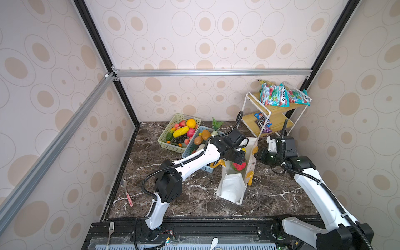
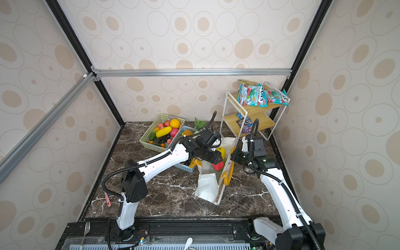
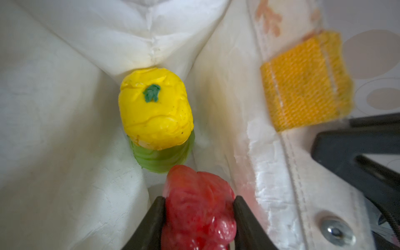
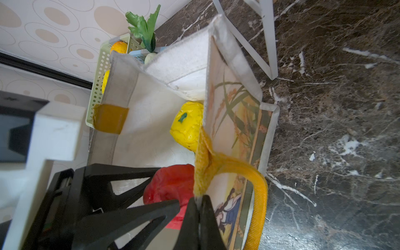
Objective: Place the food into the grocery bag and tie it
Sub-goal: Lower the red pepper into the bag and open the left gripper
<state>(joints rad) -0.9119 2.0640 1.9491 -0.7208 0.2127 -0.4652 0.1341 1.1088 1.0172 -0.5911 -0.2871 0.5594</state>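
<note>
left gripper [image 3: 198, 207] — squeezing the red fruit [image 3: 199, 190] inside the bag [image 4: 151, 134] | right gripper [image 4: 198, 205] — shut tight, pinching the bag wall by its handle [image 4: 238, 167] | risk: pinch slips, bag flops shut, fruit lands outside

- One grocery bag [image 1: 231, 190], with two yellow-orange handles [image 1: 250, 178].
- Three pieces of food [image 4: 171, 184] in it: one yellow fruit [image 3: 154, 108], one green piece [image 3: 162, 160], one red piece [image 3: 199, 205].
- Two baskets: one pale green basket [image 1: 171, 148], one light blue basket [image 1: 188, 149].
- Two teal-and-red snack packets [image 1: 273, 96] on one shelf rack [image 1: 279, 123].
- One pink-handled spoon [image 1: 126, 192], one fork [image 1: 110, 229].
</note>
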